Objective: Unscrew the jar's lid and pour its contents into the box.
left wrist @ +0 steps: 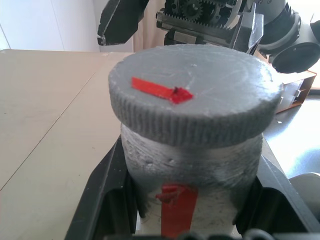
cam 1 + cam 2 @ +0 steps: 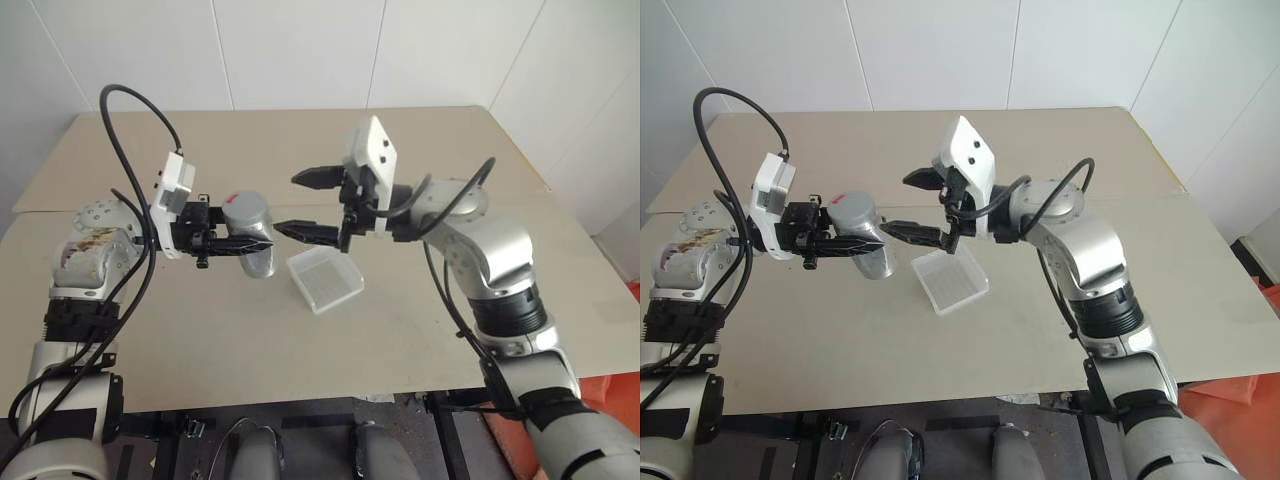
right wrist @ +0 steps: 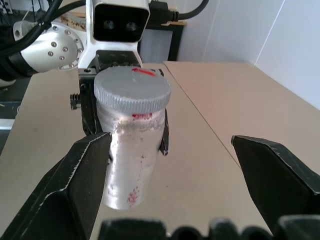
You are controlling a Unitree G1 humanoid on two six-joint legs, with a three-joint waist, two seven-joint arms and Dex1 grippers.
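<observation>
My left gripper [image 2: 252, 238] is shut on the silvery-grey jar [image 2: 259, 261] and holds it above the table, just left of the box. The ribbed grey lid [image 1: 195, 95], marked with red tape, sits on the jar [image 1: 192, 165]. My right gripper [image 2: 288, 203] stands open and points at the lid [image 3: 132, 90] from the right. Its fingers [image 3: 70, 185] are a little apart from the lid and touch nothing. The contents are hidden inside the jar. The box [image 2: 325, 280], a clear shallow tray, lies on the table below the right gripper.
The beige table [image 2: 450, 330] spreads wide around the box. White walls stand behind its far edge. An orange object [image 2: 625, 390] lies on the floor past the right edge.
</observation>
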